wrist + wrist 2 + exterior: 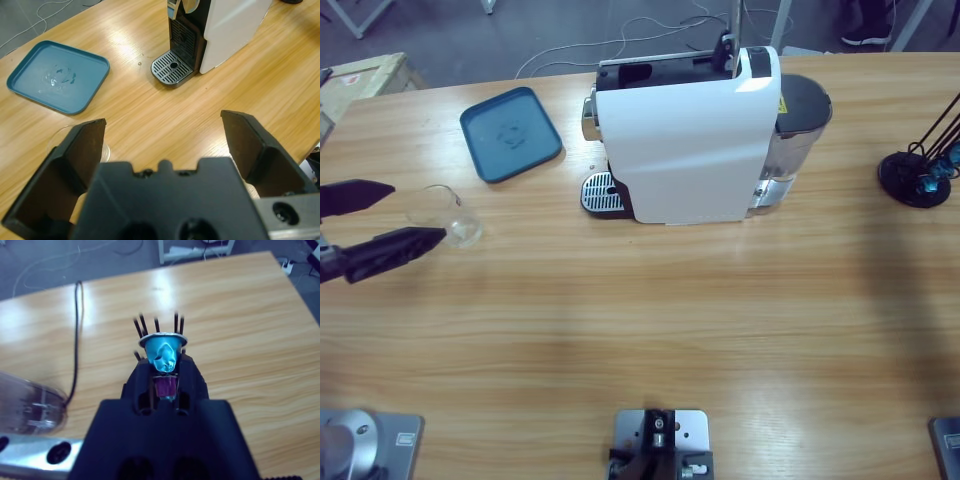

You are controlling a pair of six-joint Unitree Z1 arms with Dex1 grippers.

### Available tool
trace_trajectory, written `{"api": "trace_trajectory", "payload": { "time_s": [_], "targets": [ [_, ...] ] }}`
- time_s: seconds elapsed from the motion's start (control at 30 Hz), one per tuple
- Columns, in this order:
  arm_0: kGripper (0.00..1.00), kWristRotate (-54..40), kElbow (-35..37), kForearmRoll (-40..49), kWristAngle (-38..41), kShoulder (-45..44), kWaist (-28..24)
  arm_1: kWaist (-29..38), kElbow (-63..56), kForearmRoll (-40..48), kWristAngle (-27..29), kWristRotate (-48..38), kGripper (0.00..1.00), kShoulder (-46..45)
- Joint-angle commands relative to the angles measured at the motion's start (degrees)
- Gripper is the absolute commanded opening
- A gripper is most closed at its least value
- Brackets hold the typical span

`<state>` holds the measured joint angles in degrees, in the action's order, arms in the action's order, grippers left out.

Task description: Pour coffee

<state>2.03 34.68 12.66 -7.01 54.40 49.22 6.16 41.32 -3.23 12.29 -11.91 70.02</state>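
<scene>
No coffee shows in any view. A clear glass tumbler (450, 215) sits at the table's left, just ahead of my left gripper (415, 213), whose jaws stand wide open with nothing between them. In the left wrist view the tumbler (56, 140) peeks out beside one jaw of the left gripper (162, 122), mostly hidden behind it. The white coffee machine (690, 140) stands at the back middle, its drip grate (600, 193) bare. My right gripper (165, 365) is shut on a blue capsule (163, 352). I cannot make it out in the high view.
A blue tray (510, 133) lies left of the machine, beyond the tumbler. A black capsule stand (918, 170) with blue capsules sits at the far right; its prongs (157, 322) rise behind the held capsule. The machine's water tank (27, 407) shows with a black cable.
</scene>
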Motion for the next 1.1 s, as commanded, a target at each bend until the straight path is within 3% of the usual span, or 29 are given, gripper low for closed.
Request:
{"api": "trace_trajectory", "payload": {
  "time_s": [0.03,0.1,0.27,0.43,0.73,1.1],
  "targets": [
    [0.991,1.5,-2.8,-0.6,-0.1,0.4,0.5,6.1,3.5,-10.5,-3.0,2.2,0.0,-10.2],
    [0.991,1.1,-2.6,-0.6,-0.3,0.2,0.5,13.2,3.6,-11.1,-7.2,6.9,0.0,-9.4],
    [0.991,-2.3,-1.2,0.3,0.3,0.7,0.5,33.1,7.4,-12.2,-9.6,18.0,0.0,-1.2],
    [0.991,-6.9,1.2,4.9,1.1,0.3,0.5,43.5,24.6,-16.4,-14.5,29.3,0.0,15.3],
    [0.991,-7.0,1.7,5.6,3.6,0.8,0.5,44.7,52.1,-27.0,-16.7,42.1,0.0,35.8],
    [0.991,-7.0,1.7,4.7,3.8,2.9,0.5,39.3,53.7,-27.8,-14.5,47.2,0.0,39.2]
  ]
}}
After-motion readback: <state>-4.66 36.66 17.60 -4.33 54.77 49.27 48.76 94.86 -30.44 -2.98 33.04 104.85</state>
